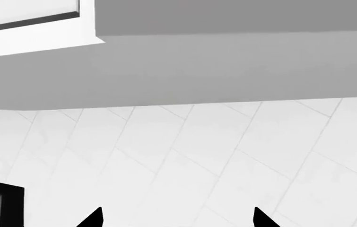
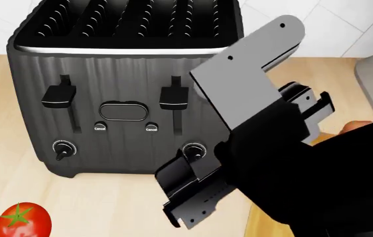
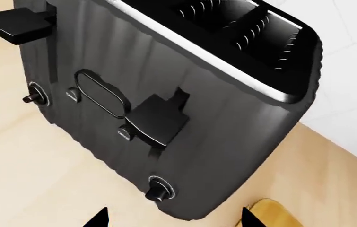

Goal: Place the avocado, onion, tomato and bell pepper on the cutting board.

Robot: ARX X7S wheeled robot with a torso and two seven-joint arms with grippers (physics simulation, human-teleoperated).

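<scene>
- The tomato [image 2: 22, 220] sits low on my left in the head view: glossy, bright red and round, topped by a green star-shaped stem. It rests on the pale wooden bench [image 2: 2, 123], near the front left corner of the toaster [image 2: 123, 89] but apart from it.
- The toaster is a boxy matte black appliance with fine vertical ribbing, wire-lined slots on top, two flat push-down levers, an oval plate, small round buttons and two knobs.
- My right arm [image 2: 259, 123] crosses in front of the toaster's right half, a grey angular metal bracket with dark glossy links below.
- My right hand [image 3: 172, 218] shows only two black pointed fingertips [image 3: 97, 218] in its wrist view, set well apart with nothing between them, close before the toaster's ribbed front.
- A rounded corner of the light yellowish cutting board [image 3: 273, 215] shows beside those tips.
- My left hand [image 1: 177, 218] likewise shows two black tips spread wide and empty, facing a white tiled wall [image 1: 229, 151] under a smooth grey cabinet underside [image 1: 197, 71].
</scene>
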